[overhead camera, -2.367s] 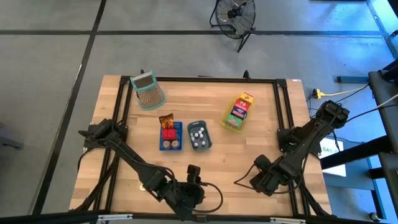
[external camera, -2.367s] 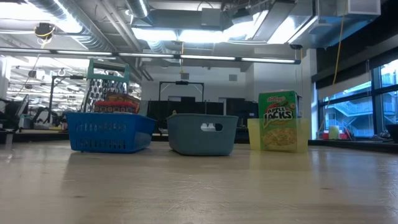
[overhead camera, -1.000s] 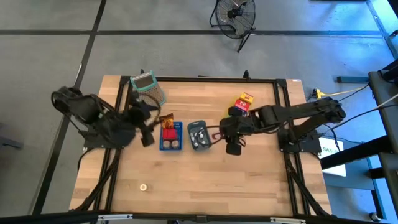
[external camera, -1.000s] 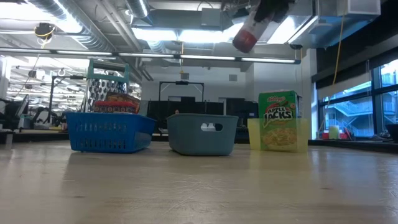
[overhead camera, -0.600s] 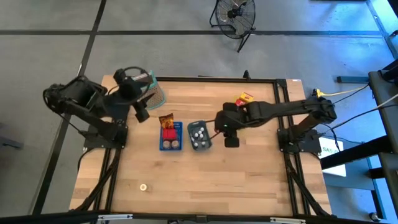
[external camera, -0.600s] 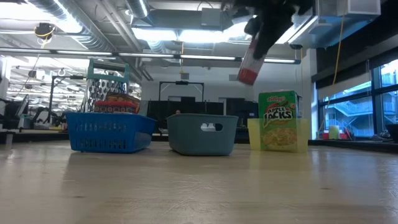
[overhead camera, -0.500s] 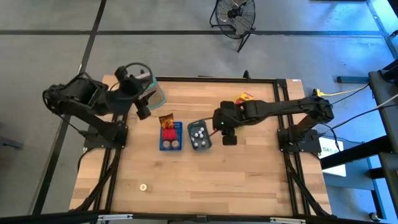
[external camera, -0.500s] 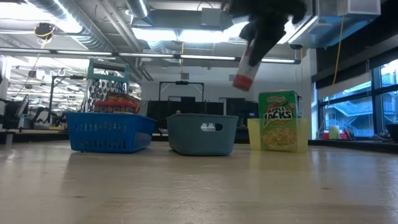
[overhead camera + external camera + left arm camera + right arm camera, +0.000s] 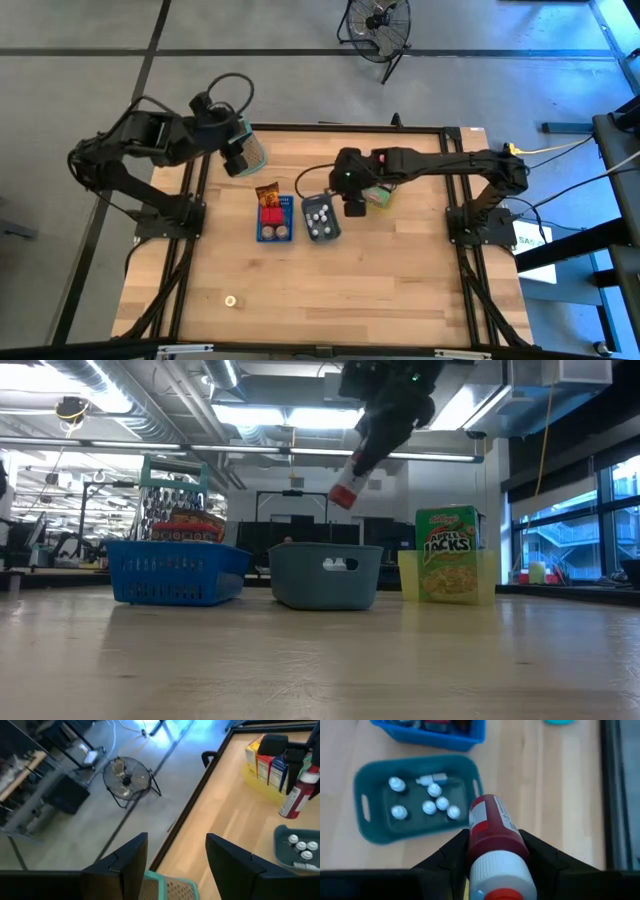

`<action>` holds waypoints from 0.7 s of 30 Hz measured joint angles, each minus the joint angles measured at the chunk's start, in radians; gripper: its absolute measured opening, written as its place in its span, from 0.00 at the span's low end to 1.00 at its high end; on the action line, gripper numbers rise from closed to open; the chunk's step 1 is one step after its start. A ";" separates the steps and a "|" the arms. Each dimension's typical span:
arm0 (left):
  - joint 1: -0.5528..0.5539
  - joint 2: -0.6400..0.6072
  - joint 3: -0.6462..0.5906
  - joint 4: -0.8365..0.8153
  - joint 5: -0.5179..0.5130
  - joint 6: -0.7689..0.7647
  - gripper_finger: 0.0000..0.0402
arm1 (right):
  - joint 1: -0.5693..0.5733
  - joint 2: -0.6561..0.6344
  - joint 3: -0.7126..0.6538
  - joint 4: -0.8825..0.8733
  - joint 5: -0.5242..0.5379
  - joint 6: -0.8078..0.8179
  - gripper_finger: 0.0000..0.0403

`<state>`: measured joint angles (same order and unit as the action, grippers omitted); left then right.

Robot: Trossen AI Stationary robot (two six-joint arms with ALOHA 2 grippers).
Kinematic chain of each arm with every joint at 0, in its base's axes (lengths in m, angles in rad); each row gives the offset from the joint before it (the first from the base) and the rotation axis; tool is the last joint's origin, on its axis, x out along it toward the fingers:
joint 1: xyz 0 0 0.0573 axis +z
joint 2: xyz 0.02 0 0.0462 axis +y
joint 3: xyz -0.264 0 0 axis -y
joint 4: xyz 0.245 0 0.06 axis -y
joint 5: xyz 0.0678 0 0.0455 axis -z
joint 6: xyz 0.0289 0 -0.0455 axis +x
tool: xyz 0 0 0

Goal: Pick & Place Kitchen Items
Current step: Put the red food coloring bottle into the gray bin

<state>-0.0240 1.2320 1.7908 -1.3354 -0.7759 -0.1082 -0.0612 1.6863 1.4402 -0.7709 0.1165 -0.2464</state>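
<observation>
Above the grey-blue plastic tray (image 9: 415, 800) on the wooden counter (image 9: 330, 280), a dark red cylindrical bottle with a white cap (image 9: 492, 845) was held tilted in the right claw (image 9: 352, 192), its fingers closed on the bottle's body. The bottle was judged rigid, light and somewhat slippery, best gripped around its straight middle. At least seven small white round pieces (image 9: 427, 795) were counted in that tray. One blue tray (image 9: 272, 222) of red items lay just beside it, and one yellow tray (image 9: 378, 200) of cartons lay close on its other side. The left claw (image 9: 234, 158) hung partly spread, empty, over one green-rimmed grater.
</observation>
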 joint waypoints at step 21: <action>0.060 0.025 0.000 0.193 0.307 0.045 0.49 | 0.029 0.116 0.130 -0.037 -0.110 -0.085 0.37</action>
<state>0.0357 1.2574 1.7905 -1.1421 -0.4687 -0.0630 -0.0326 1.8027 1.5703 -0.8082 0.0061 -0.3317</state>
